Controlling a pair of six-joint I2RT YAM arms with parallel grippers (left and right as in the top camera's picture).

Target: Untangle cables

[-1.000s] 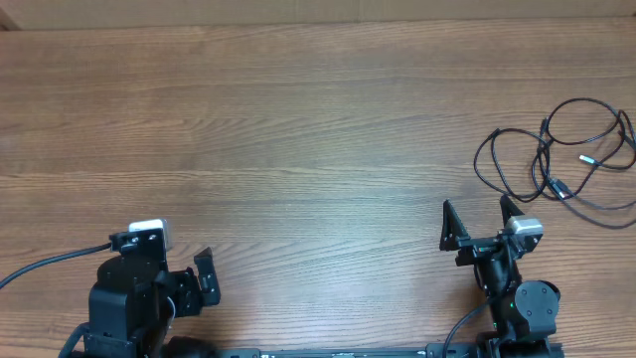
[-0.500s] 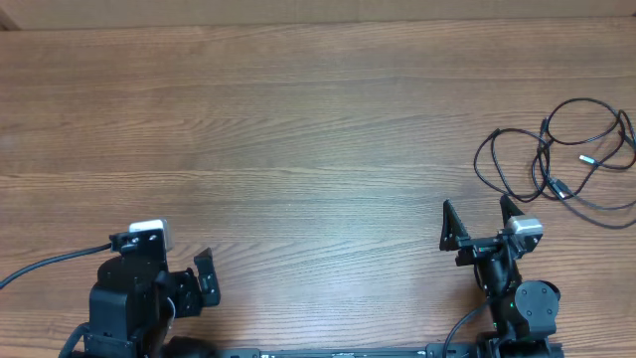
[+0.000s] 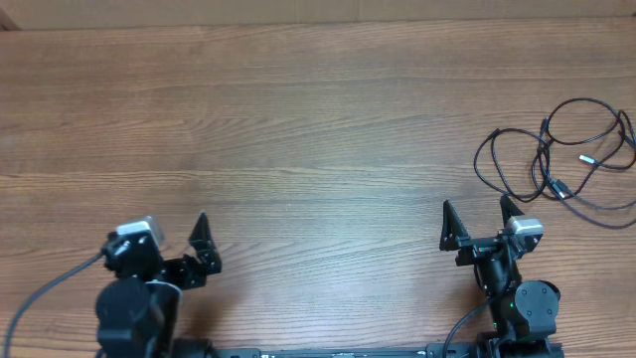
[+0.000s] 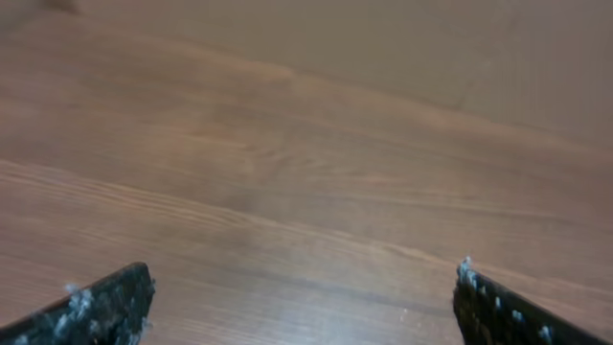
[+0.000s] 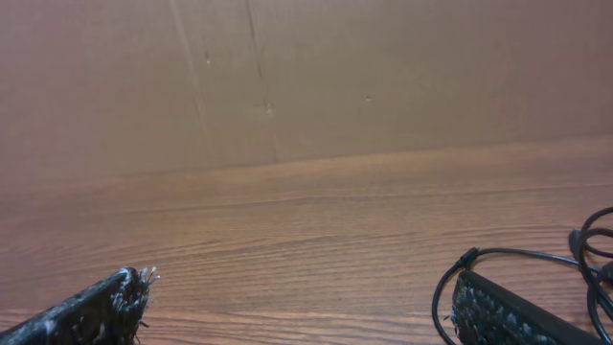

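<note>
Cables [image 3: 556, 164] lie in 1 loose black tangle near the desk's [image 3: 298, 129] right edge, ahead and to the right of the right pincer [image 3: 476, 209], near it but not touching. Both pincers gape open and hold nothing; the left pincer [image 4: 302, 280] sits far across the desk. The reach would best go to an outer loop, low and slow, not the crossed middle. No container is in view.
</note>
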